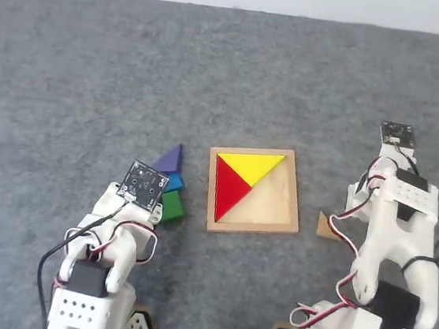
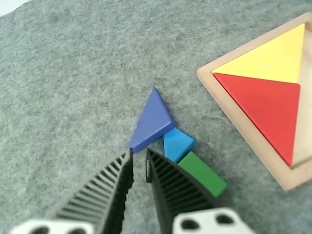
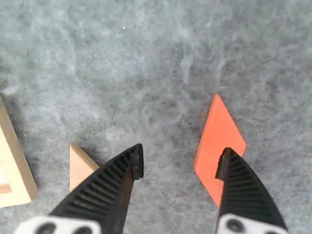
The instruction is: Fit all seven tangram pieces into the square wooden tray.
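The square wooden tray (image 1: 270, 204) lies mid-table and holds a yellow triangle (image 1: 249, 166) and a red triangle (image 1: 229, 188). To its left a purple triangle (image 1: 170, 159), a blue piece (image 1: 175, 182) and a green piece (image 1: 173, 205) lie touching on the felt. My left gripper (image 2: 139, 158) hovers slightly open and empty, its tips just short of the purple triangle (image 2: 152, 121), with the blue piece (image 2: 178, 143) and the green piece (image 2: 202, 173) beside one finger. My right gripper (image 3: 180, 163) is open above the felt, one finger over the edge of an orange parallelogram (image 3: 218, 139), the other near a tan triangle (image 3: 80, 165).
Grey felt covers the whole table. A tray corner (image 3: 12, 168) lies close to the tan triangle (image 1: 327, 224) on the tray's right. The left arm (image 1: 104, 270) and right arm (image 1: 394, 232) stand at the near edge. The far half of the felt is open.
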